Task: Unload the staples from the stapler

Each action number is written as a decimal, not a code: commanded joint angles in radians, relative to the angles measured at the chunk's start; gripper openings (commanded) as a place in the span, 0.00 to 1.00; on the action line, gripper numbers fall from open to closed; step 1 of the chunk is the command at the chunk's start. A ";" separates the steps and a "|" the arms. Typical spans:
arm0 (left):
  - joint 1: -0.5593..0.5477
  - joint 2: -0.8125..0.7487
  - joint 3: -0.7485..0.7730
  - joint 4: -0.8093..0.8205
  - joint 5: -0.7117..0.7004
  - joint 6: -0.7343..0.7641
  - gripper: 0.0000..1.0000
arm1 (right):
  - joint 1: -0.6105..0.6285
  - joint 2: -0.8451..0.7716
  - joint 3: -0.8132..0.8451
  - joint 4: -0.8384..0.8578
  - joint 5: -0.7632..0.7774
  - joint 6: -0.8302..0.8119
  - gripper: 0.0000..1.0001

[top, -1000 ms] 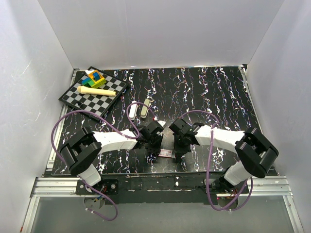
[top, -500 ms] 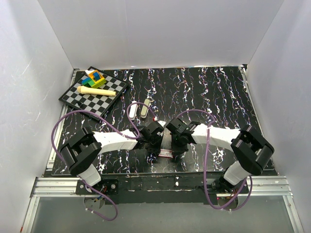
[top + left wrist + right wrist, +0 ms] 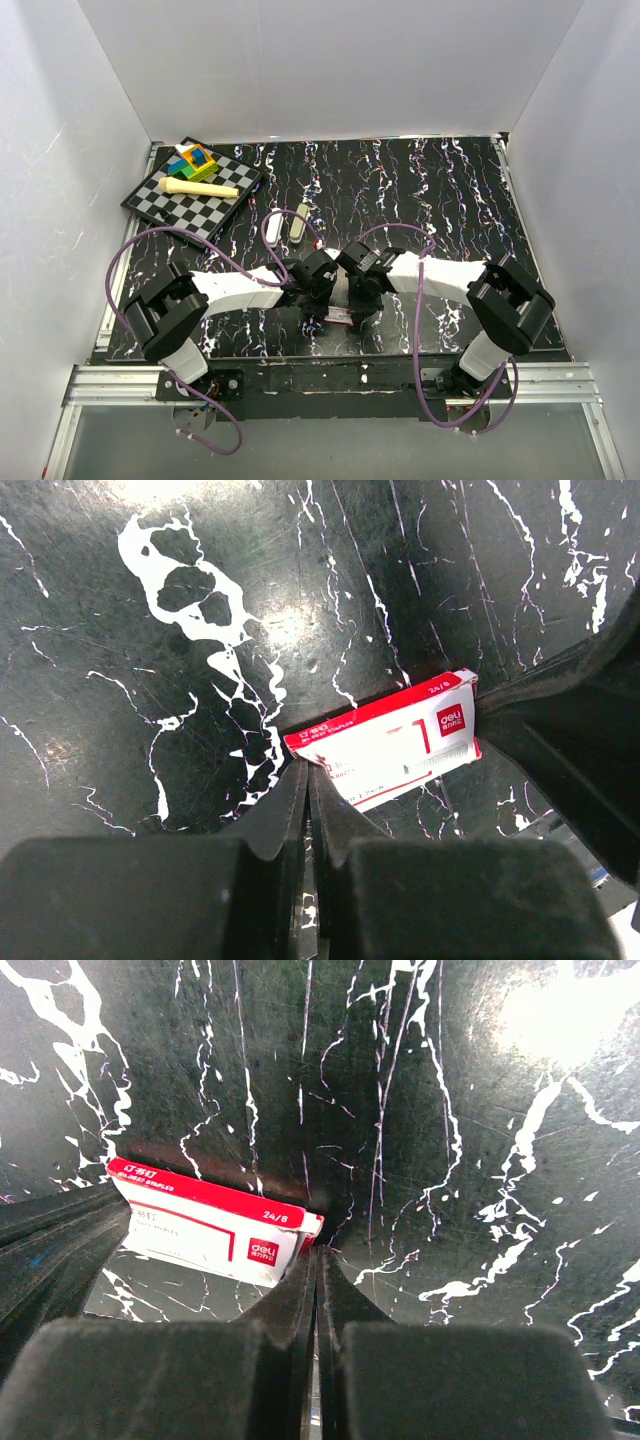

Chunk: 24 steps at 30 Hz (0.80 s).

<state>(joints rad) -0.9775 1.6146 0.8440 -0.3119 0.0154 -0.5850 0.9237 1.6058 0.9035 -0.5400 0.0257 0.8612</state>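
Observation:
The stapler (image 3: 273, 230) is a slim white bar lying on the mat beyond the arms, with a cream bar (image 3: 298, 224) next to it. Both are apart from the grippers. A small red and white staple box (image 3: 341, 316) lies flat near the front edge. It also shows in the left wrist view (image 3: 390, 740) and the right wrist view (image 3: 210, 1222). My left gripper (image 3: 322, 304) (image 3: 307, 770) is shut, with its tips against the box's left end. My right gripper (image 3: 359, 303) (image 3: 317, 1252) is shut, with its tips against the box's right end flap. Neither holds anything.
A checkered board (image 3: 170, 207) lies at the back left with a cream cylinder (image 3: 198, 188) and a stack of coloured blocks (image 3: 193, 161) on it. White walls close in the left, back and right. The mat's front edge runs just in front of the box.
My right gripper has moved left, closing in on the box's right end. The left gripper and the box have barely moved.

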 commanded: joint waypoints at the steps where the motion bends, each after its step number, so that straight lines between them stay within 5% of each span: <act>1: -0.033 0.021 0.007 0.034 0.040 -0.019 0.00 | 0.040 0.059 0.029 0.238 -0.018 0.030 0.01; 9: -0.036 0.005 0.001 0.034 0.038 -0.024 0.00 | 0.038 0.014 0.009 0.230 0.011 0.019 0.01; 13: -0.036 -0.031 0.009 0.008 0.008 -0.018 0.01 | 0.037 -0.046 -0.003 0.167 0.081 0.001 0.11; 24: -0.036 -0.131 0.050 -0.107 -0.109 0.008 0.27 | 0.007 -0.194 -0.011 -0.004 0.238 -0.054 0.37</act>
<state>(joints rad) -1.0065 1.5692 0.8478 -0.3908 -0.0441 -0.5831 0.9363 1.4673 0.8845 -0.5209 0.1860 0.8288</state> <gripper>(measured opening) 0.241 0.348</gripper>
